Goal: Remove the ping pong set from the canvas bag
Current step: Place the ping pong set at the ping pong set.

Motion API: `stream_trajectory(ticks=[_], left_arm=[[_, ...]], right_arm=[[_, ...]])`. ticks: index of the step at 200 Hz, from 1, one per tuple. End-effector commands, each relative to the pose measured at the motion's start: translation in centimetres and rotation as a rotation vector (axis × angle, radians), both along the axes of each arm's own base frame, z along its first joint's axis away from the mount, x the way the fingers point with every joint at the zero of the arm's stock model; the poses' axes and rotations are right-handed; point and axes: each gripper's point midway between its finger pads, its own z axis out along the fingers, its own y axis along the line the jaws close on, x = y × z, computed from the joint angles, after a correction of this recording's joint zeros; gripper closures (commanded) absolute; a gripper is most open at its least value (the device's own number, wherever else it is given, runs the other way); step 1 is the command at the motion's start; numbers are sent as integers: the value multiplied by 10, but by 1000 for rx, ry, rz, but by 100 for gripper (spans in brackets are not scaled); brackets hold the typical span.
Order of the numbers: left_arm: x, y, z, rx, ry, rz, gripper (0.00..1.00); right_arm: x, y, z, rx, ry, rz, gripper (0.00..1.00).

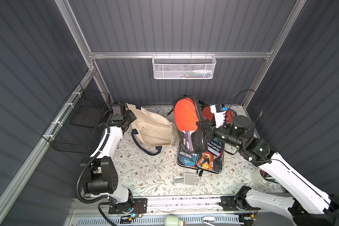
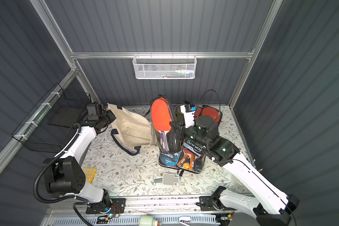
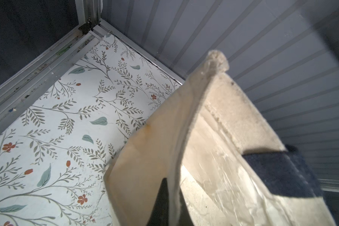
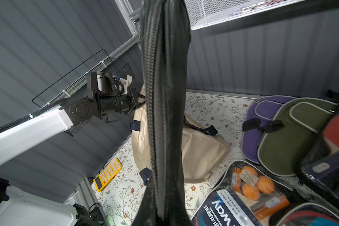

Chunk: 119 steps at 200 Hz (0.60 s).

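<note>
At canvas bag (image 1: 153, 129) left end: left gripper (image 1: 130, 117) pressed together on cream fabric, that end raised off table (image 1: 145, 176). Bag mouth facing up, navy handle (image 1: 143, 148) looped on near side. Just right of bag mouth, outside it: ping pong set (image 1: 186, 121), upright. Right of bag: right gripper (image 1: 201, 125) pinching set's black zip edge; second set (image 1: 209, 160) flat on table beneath
</note>
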Motion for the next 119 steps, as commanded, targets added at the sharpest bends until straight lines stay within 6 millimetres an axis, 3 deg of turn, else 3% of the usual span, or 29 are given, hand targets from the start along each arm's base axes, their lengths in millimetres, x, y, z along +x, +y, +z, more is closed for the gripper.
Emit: stream_trajectory(ticks=[1, 52, 119], left_arm=[[4, 5, 17, 34, -21, -4, 100], [5, 6, 18, 60, -11, -17, 100], [8, 6, 12, 74, 5, -26, 100]], right_arm=[[-3, -25, 13, 63, -32, -80, 100], [-6, -72, -16, 122, 44, -208, 100], [-1, -103, -38, 254, 153, -266, 100]])
